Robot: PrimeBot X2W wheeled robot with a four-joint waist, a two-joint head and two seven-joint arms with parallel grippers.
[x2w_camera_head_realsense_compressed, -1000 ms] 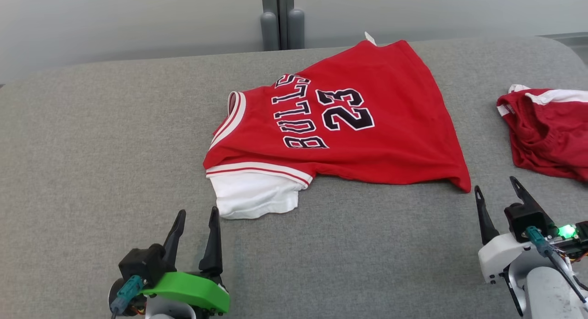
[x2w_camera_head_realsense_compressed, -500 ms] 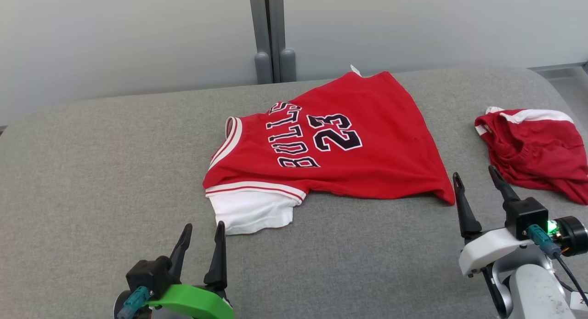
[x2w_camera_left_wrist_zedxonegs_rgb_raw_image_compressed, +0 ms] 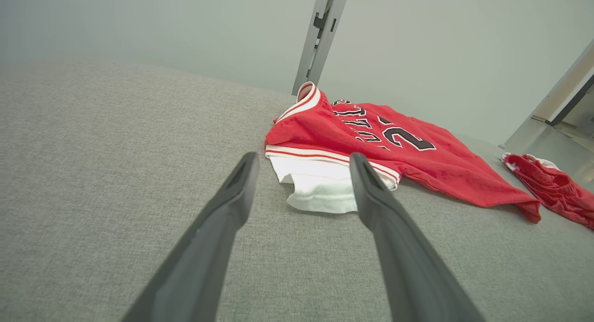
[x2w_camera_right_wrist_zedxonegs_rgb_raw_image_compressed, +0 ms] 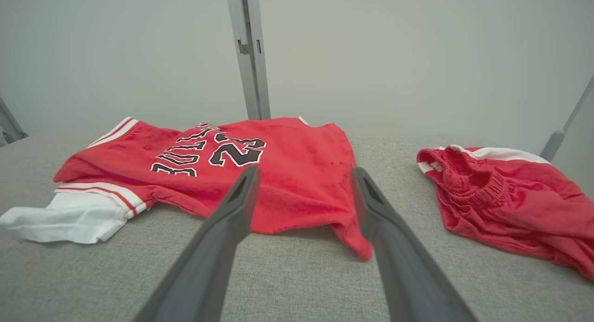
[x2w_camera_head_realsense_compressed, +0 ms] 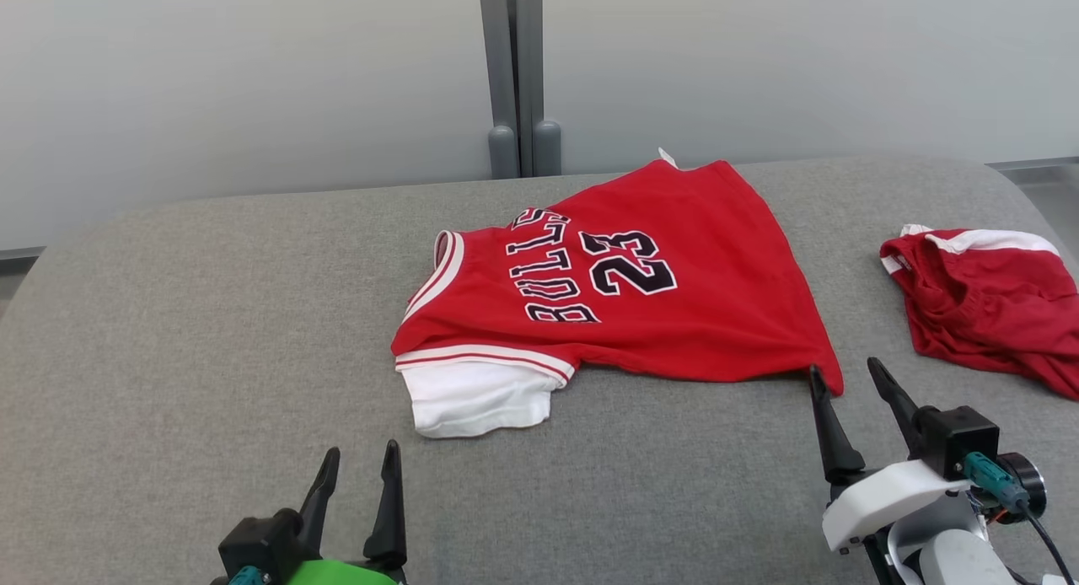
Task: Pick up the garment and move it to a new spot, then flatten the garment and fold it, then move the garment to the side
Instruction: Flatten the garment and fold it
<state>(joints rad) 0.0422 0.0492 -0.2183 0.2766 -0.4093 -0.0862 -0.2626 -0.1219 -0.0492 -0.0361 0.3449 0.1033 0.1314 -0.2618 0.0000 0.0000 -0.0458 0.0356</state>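
Both left fingers (x2w_camera_head_realsense_compressed: 389, 509) and right fingers (x2w_camera_head_realsense_compressed: 830, 437) spread; the garment (x2w_camera_head_realsense_compressed: 700, 315) lies crosswise (collar left, hem right).

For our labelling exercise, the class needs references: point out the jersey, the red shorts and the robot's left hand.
jersey (x2w_camera_head_realsense_compressed: 716, 298), head view, plain red body beside the number.
red shorts (x2w_camera_head_realsense_compressed: 978, 307), head view, crumpled red middle.
left hand (x2w_camera_head_realsense_compressed: 362, 447), head view, midway between its fingertips.

Red shorts (x2w_camera_head_realsense_compressed: 986, 315), right of the garment (x2w_camera_head_realsense_compressed: 674, 315), cropped at the frame edge; garment's tag (x2w_camera_head_realsense_compressed: 667, 157) too small to read.
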